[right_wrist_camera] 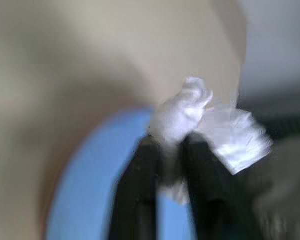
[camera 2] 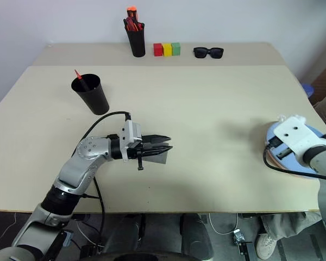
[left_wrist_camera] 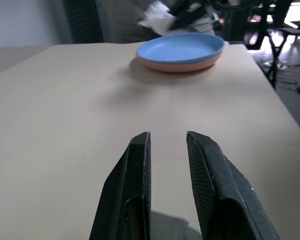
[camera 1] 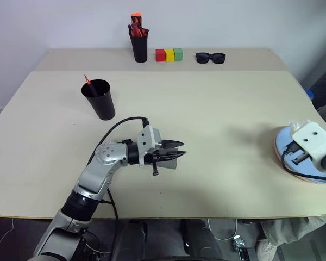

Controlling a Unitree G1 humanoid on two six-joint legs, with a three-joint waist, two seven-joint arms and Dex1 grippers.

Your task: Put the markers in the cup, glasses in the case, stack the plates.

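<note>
A light blue plate [left_wrist_camera: 180, 47] lies stacked on a salmon pink plate [left_wrist_camera: 175, 66] at the table's right edge. Over them my right gripper [right_wrist_camera: 169, 142] is shut on a white crumpled wad [right_wrist_camera: 182, 112]. Its white wrist housing [camera 1: 314, 138] covers the fingers in the eye views. The black cup [camera 1: 99, 98] stands at the left rear with a red marker tip [camera 1: 87, 80] poking from it. Near the front, right of the cup, my left gripper [camera 1: 183, 149] hovers level and points right. Its fingers [left_wrist_camera: 135, 185] are a little apart with nothing between them. The glasses are in view; the case is out of view.
At the back of the table [camera 1: 217, 109] stand a black pen holder [camera 1: 139, 46] with orange-red pens, three coloured blocks [camera 1: 169, 54] and black sunglasses [camera 1: 210, 57]. A seam crosses the table in front of them.
</note>
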